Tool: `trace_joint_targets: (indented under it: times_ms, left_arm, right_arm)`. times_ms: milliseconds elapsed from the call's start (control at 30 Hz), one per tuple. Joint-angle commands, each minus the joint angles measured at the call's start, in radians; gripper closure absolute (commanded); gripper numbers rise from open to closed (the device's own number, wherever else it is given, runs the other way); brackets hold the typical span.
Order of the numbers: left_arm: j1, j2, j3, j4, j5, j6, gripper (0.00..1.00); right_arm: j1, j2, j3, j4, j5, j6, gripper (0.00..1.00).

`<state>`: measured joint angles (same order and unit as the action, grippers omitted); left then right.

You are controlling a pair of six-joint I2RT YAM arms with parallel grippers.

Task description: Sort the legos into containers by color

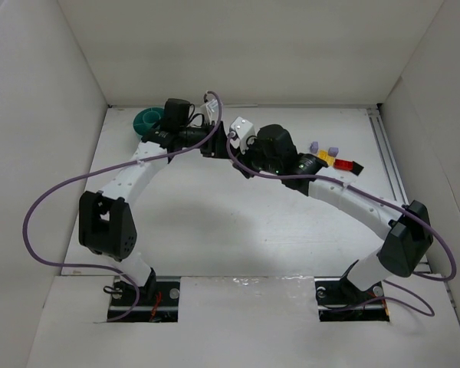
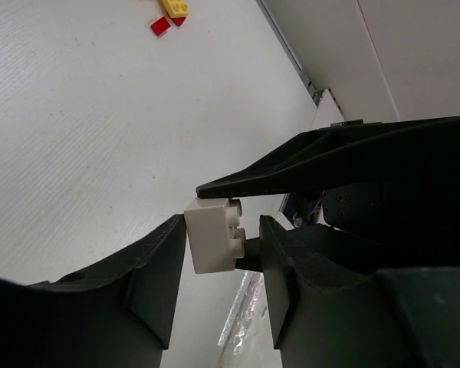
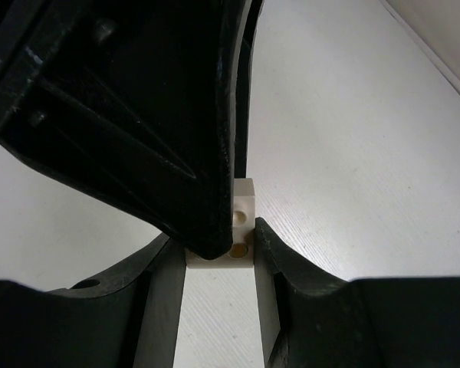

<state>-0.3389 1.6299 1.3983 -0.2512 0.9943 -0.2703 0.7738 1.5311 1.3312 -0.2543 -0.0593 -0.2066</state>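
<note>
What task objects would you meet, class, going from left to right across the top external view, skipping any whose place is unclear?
teal bowl → pale purple bricks → red brick

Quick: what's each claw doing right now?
Left claw: open, straddling the pale brick, gap on one side.
Right claw: closed on the brick.

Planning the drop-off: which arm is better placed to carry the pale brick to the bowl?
Left. The teal bowl sits far left, by that arm, and the left gripper brackets the pale brick the right gripper holds.
</note>
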Motion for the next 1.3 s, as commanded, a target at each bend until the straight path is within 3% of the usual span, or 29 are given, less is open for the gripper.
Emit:
trace_joint_targets:
  times_ms: [0,100,133,267,333,367,400,467,500,567,767,967,1100,1267]
  left_arm:
    - [-0.003,-0.004,0.039,0.013,0.038,0.013,0.61]
    - [-0.003,-0.004,0.039,0.013,0.038,0.003,0.71]
    - [-0.003,-0.004,0.030,0.024,0.038,0.003,0.83]
    - [-0.003,-0.013,0.030,0.024,0.038,0.003,1.00]
    - [-0.003,-0.025,0.021,0.024,0.027,0.003,1.00]
    - [-0.003,-0.025,0.012,0.024,0.015,0.003,1.00]
    - [-0.003,-0.040,0.011,0.033,0.000,0.003,1.00]
    - [-0.003,-0.068,-0.001,0.033,-0.012,0.003,1.00]
    - [-0.003,-0.077,-0.010,0.033,-0.028,0.003,1.00]
    - [-0.003,-0.103,-0.010,0.033,-0.043,0.014,1.00]
    - [0.053,-0.139,0.011,-0.042,-0.183,0.092,1.00]
    - [0.271,-0.150,0.031,-0.118,-0.490,0.177,1.00]
    - [0.392,-0.139,0.016,-0.085,-0.640,0.186,1.00]
    - [0.429,-0.130,-0.027,0.025,-0.684,0.151,1.00]
  right_arm:
    - [0.010,-0.008,0.042,0.067,0.012,-0.007,0.94]
    - [0.010,-0.017,0.042,0.076,0.022,-0.007,0.94]
    - [0.010,-0.017,0.042,0.076,0.023,-0.007,0.94]
    - [0.010,-0.017,0.033,0.085,0.032,0.004,0.90]
    - [0.010,-0.017,0.023,0.086,0.055,0.018,0.76]
    - [0.010,-0.026,0.023,0.086,0.055,0.018,0.55]
    - [0.010,-0.038,0.008,0.086,0.055,0.018,0.47]
    - [0.010,-0.064,-0.026,0.086,0.055,0.018,0.36]
    - [0.010,-0.075,-0.039,0.086,0.064,0.027,0.25]
    - [-0.010,-0.100,-0.088,0.086,0.064,0.027,0.18]
    - [-0.073,-0.221,-0.233,0.027,0.046,0.047,0.15]
    - [-0.224,-0.270,-0.250,-0.135,-0.008,0.159,0.15]
    - [-0.366,-0.246,-0.195,-0.221,-0.103,0.236,0.15]
    - [-0.458,-0.236,-0.181,-0.230,-0.163,0.274,0.15]
